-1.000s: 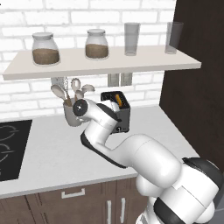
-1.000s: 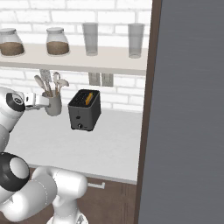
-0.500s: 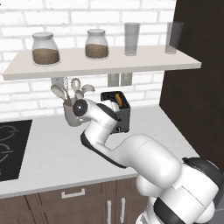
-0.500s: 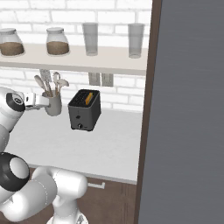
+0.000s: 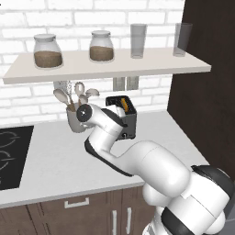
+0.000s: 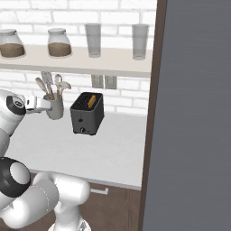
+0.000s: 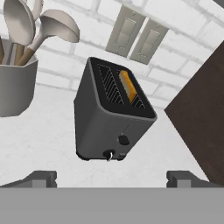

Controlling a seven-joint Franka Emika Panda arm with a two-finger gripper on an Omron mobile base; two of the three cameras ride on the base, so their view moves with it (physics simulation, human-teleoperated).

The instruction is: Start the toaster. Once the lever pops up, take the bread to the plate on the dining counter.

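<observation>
- Arm [image 5: 151, 165]: glossy white rounded shells, bulbous links.
- Joints: dark grey-black bands and round caps between links.
- Gripper [image 7: 111, 178]: two small dark grey finger tips.

A grey utensil cup [image 6: 55, 108] holding wooden spoons and ladles [image 7: 41, 26] stood on the white worktop [image 6: 103, 149] before a white brick wall [image 5: 27, 103]. Two wall switches [image 7: 136, 36] were fixed to the bricks. The shelf [image 5: 105, 69] above carried two lidded jars [image 5: 47, 51] and two glasses [image 5: 138, 41]. A black hob [image 5: 11, 153] lay at the worktop's left end.
</observation>
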